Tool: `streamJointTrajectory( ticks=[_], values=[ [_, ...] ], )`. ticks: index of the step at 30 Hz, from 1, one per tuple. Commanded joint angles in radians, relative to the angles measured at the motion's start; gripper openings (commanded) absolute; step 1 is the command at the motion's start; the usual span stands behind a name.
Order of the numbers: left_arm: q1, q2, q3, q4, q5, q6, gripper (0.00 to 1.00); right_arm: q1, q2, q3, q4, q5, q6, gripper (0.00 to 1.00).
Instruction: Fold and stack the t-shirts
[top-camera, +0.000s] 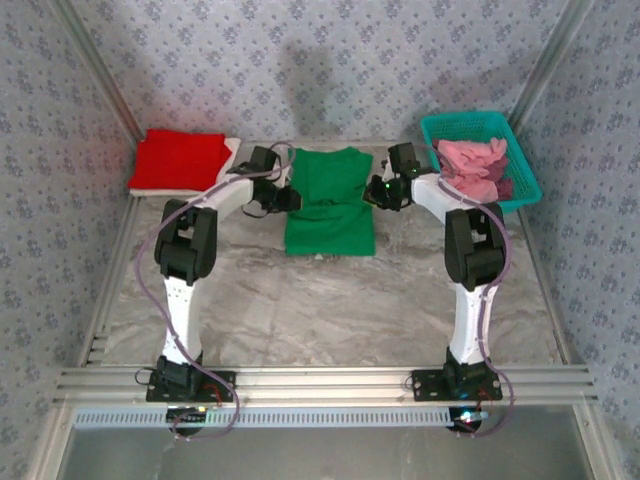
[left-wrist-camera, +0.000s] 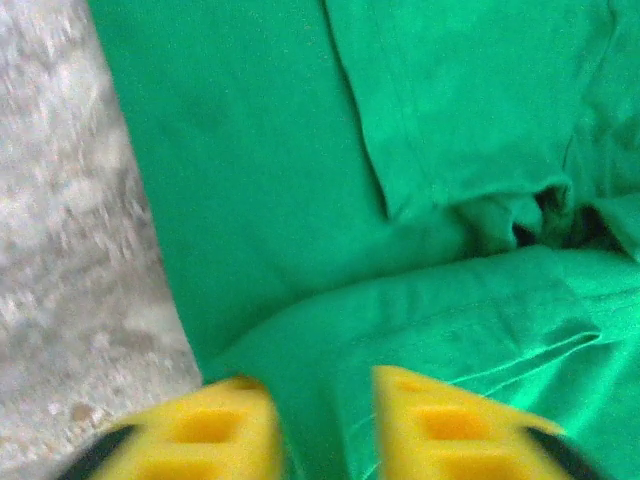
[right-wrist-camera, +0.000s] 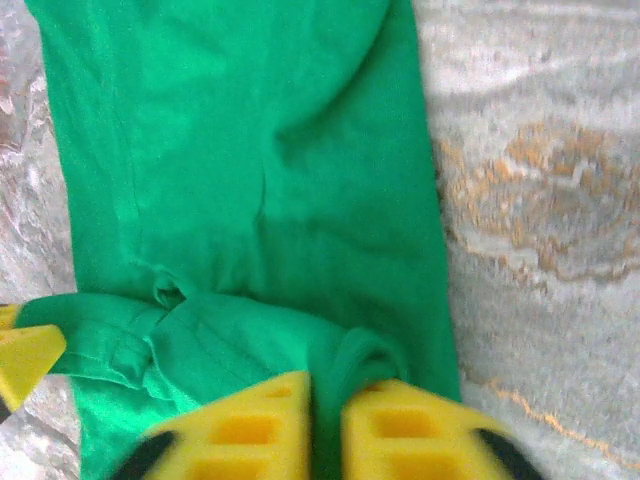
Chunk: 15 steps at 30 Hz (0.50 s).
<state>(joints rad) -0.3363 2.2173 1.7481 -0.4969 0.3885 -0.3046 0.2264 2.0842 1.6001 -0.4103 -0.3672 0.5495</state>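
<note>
Left end effector (left-wrist-camera: 325, 388) is released. You see its yellow jaws apart over the left side of the green t-shirt (top-camera: 330, 205), with cloth lying under the gap. Right end effector (right-wrist-camera: 328, 388) sits at the shirt's right side, jaws almost together around a puckered fold. You can't tell whether that fold is pinched or loose. The green shirt lies flat mid-back on the worktop (top-camera: 330, 300) between both arms, layers folded over its body. A folded red t-shirt (top-camera: 180, 158) rests on a white t-shirt (top-camera: 232, 149) at far left. The teal basket (top-camera: 470, 118) at far right holds bunched pink shirts (top-camera: 472, 160).
</note>
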Motion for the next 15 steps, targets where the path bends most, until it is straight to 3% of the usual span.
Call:
streamJointTrajectory(
  ticks=[1, 4, 7, 11, 15],
  values=[
    [0.028, 0.017, 0.167, -0.084, -0.018, 0.017, 0.48, -0.039, 0.015, 0.110, -0.061, -0.017, 0.030, 0.32],
    [0.022, -0.064, 0.179, -0.090, -0.065, 0.029, 0.50, -0.053, -0.046, 0.108, -0.050, -0.026, 0.021, 0.46],
    [0.004, -0.215, 0.007, -0.002, -0.131, 0.018, 0.50, -0.038, -0.150, 0.011, -0.021, -0.030, -0.015, 0.46],
    [-0.039, -0.386, -0.309, 0.166, -0.154, -0.020, 0.50, 0.003, -0.293, -0.229, 0.084, -0.047, -0.056, 0.41],
    [-0.092, -0.431, -0.489, 0.296, -0.143, -0.061, 0.44, 0.042, -0.328, -0.385, 0.189, -0.063, -0.026, 0.22]
  ],
)
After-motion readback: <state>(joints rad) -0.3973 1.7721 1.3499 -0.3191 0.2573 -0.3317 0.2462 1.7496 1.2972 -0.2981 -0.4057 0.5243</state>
